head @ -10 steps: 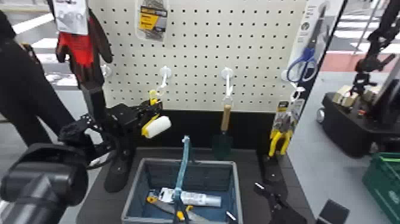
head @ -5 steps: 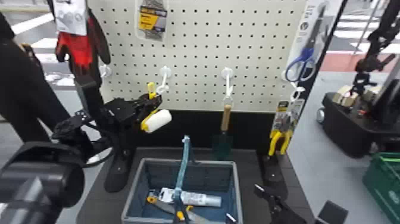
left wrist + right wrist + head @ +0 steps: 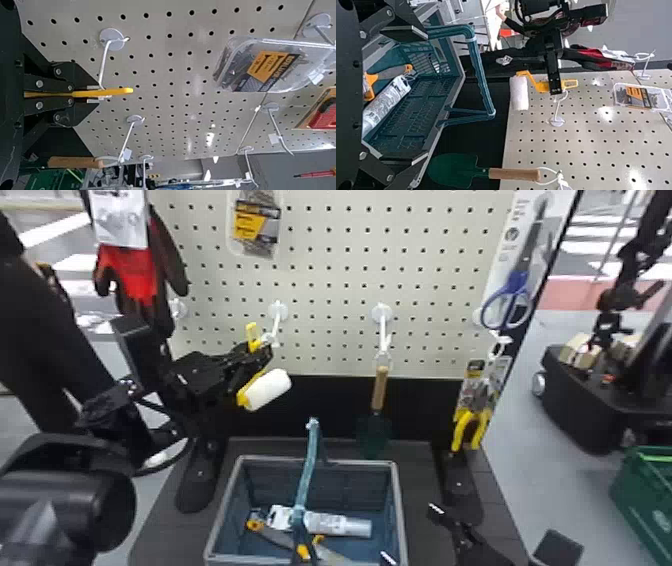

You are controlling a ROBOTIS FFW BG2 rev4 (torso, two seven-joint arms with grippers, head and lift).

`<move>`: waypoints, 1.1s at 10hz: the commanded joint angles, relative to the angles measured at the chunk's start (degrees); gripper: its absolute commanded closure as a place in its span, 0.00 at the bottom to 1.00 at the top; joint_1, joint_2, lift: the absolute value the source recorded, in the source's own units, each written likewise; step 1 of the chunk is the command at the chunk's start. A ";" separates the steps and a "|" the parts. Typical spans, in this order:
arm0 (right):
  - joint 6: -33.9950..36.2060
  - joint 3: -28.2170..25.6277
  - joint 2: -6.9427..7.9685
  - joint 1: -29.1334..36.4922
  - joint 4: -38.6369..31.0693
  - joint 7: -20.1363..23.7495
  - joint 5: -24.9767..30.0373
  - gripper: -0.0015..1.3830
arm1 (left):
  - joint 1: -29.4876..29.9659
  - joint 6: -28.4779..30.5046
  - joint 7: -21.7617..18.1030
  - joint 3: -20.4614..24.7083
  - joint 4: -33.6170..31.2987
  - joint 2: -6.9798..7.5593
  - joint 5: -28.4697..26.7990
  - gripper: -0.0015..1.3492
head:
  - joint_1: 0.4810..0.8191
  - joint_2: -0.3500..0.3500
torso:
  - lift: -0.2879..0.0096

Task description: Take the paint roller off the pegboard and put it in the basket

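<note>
In the head view my left gripper (image 3: 262, 349) is at the pegboard, shut on the yellow handle of the paint roller (image 3: 267, 390), whose white sleeve hangs below the fingers. The left wrist view has the yellow handle (image 3: 103, 92) pinched between the fingertips of my left gripper (image 3: 93, 94), beside a white hook. From the right wrist view, the roller's white sleeve (image 3: 519, 93) is seen near the board's lower edge. My right gripper (image 3: 410, 535) stands low at the basket (image 3: 400, 500); in its wrist view the right gripper (image 3: 421, 95) is open with its fingers wide apart.
The basket's raised blue handle (image 3: 311, 460) stands over a tube (image 3: 345, 525) and a yellow-and-grey tool. A trowel (image 3: 380, 390) hangs right of the roller, with pliers (image 3: 470, 425) and scissors (image 3: 510, 300) farther right. Gloves (image 3: 132, 270) hang left of the board.
My left gripper has shifted slightly upward and its wrist has tilted, with the roller's sleeve rising a little along with it. The right arm has stayed about where it was.
</note>
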 commanded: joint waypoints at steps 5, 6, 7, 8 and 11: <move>0.19 -0.17 -0.08 0.12 -0.07 0.00 0.00 0.18 | 12.49 0.23 3.51 6.78 -7.74 -5.02 4.39 0.91 | 0.20 0.50 | 0.63; 0.28 -0.26 -0.08 0.25 -0.35 0.00 0.00 0.18 | 15.08 -0.82 5.18 8.72 -7.88 -6.69 5.36 0.91 | 0.20 0.50 | 0.63; 0.37 -0.26 -0.08 0.25 -0.35 0.00 0.00 0.18 | 17.42 -1.35 7.03 10.56 -7.88 -8.45 7.46 0.91 | 0.20 0.50 | 0.63; 0.46 -0.26 -0.08 0.25 -0.49 0.00 0.09 0.18 | 20.00 -0.12 8.52 12.94 -7.88 -11.09 10.72 0.91 | 0.20 0.50 | 0.63; 0.54 -0.26 -0.08 0.37 -0.63 0.00 0.00 0.18 | 22.46 1.55 11.07 11.79 -7.60 -12.49 14.94 0.91 | 0.20 0.50 | 0.63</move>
